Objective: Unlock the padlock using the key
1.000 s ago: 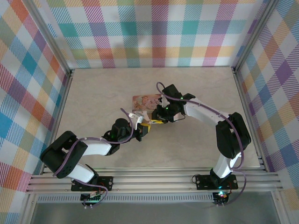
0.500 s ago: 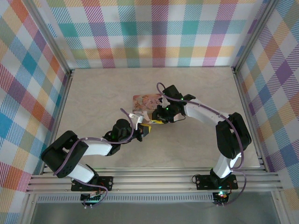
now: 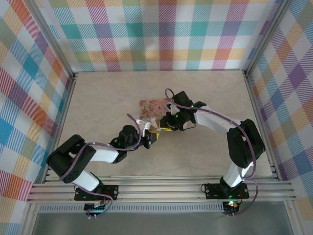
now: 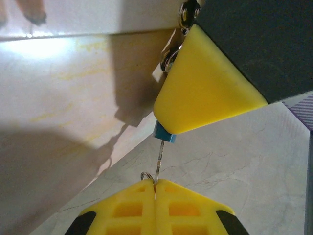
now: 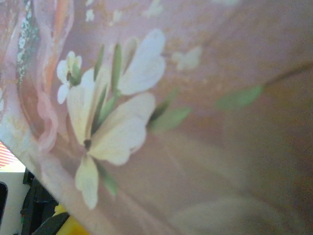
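1 padlock (image 4: 165,133), 1 key (image 4: 159,159) (pinched by left claw (image 4: 154,186)), 1 tin (image 3: 150,105).

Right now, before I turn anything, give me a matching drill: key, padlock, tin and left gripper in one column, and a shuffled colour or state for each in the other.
Things:
1. key
2. padlock
3. tin
4. left gripper

Colour or state:
A. pink, flower-printed
B. shut, yellow fingers pressed together
C. teal-blue, sitting at the key's tip
D. thin bare metal, pinched at its lower end

Pairs: 1-D, 2-C, 3-A, 4-B
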